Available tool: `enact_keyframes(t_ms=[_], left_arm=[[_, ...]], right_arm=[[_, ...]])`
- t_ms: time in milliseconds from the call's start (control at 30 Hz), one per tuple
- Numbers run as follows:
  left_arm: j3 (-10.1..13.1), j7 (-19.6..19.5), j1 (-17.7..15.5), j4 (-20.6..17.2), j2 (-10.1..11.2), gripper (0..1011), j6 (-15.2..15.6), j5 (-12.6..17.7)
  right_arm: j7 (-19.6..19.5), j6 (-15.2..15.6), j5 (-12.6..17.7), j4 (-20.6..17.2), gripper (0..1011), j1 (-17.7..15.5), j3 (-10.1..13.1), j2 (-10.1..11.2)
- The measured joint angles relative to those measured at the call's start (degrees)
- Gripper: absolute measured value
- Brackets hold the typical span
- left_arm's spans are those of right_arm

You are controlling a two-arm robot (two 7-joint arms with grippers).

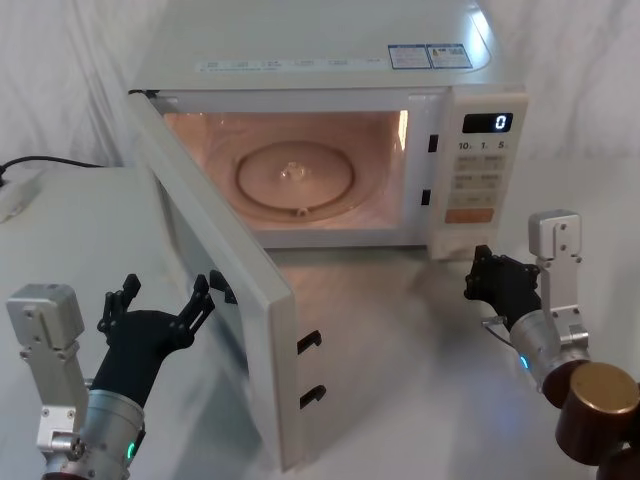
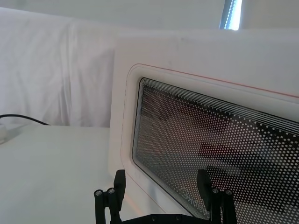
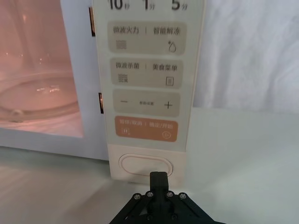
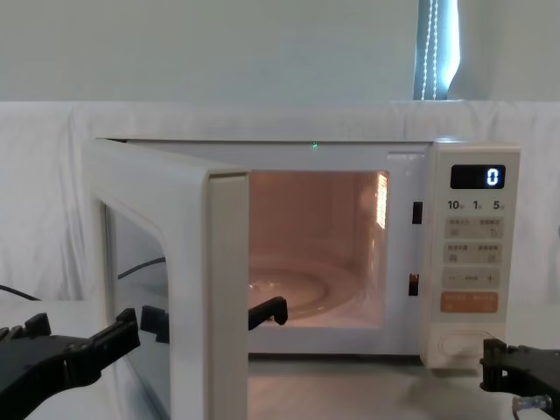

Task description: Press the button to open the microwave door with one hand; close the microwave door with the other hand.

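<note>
Microwave at the back of a white table, cavity lit warm pink, glass turntable inside. Door swung wide open toward the robot's left, hinged on the left side, free edge pointing forward with two latch hooks showing. Dark mesh window on its outer face, seen close in the left wrist view.

Left gripper low on the left, just beside the door's outer face, fingers spread wide, grasping nothing. From the chest view, one fingertip near the lower part of the door; contact impossible to tell.

Control panel on the microwave's right side, display reading 0, orange key near the bottom. Button at the very bottom of the panel, below the orange key, close to the table.

Right gripper low on the right, just in front of the button, pointing at it. Fingers drawn together into a single tip, holding nothing. The tip overlaps the button's lower edge in the right wrist view.

Black cable on the table's far left.
</note>
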Motion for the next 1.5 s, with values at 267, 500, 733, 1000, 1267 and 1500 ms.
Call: enact_keyframes(t_ms=[267, 500, 733, 1000, 1267, 1500], left_arm=[[0.0, 0.0, 0.0, 0.0, 0.0, 1001, 0.0, 0.0], [0.0, 0.0, 0.0, 0.0, 0.0, 1001, 0.0, 0.0], [0.0, 0.0, 0.0, 0.0, 0.0, 1001, 0.0, 0.0], [0.0, 0.0, 0.0, 0.0, 0.0, 1001, 0.0, 0.0], [0.0, 0.0, 0.0, 0.0, 0.0, 1001, 0.0, 0.0], [0.0, 0.0, 0.0, 0.0, 0.0, 1001, 0.0, 0.0]], right_arm=[[-0.2, 0.9, -0.1, -3.3, 0, -1.7, -0.1, 0.3], [-0.2, 2.1, 0.0, -7.3, 0, -4.0, -0.1, 0.6], [-0.7, 0.8, 0.3, -11.9, 0, -7.2, 0.2, 0.7], [-1.2, -1.3, 0.2, -14.3, 0, -9.6, 0.3, 0.6], [-1.8, -2.7, 0.1, -16.5, 0, -12.3, 0.8, 0.2], [-1.8, -2.8, 0.0, -17.0, 0, -12.9, 1.0, 0.1]])
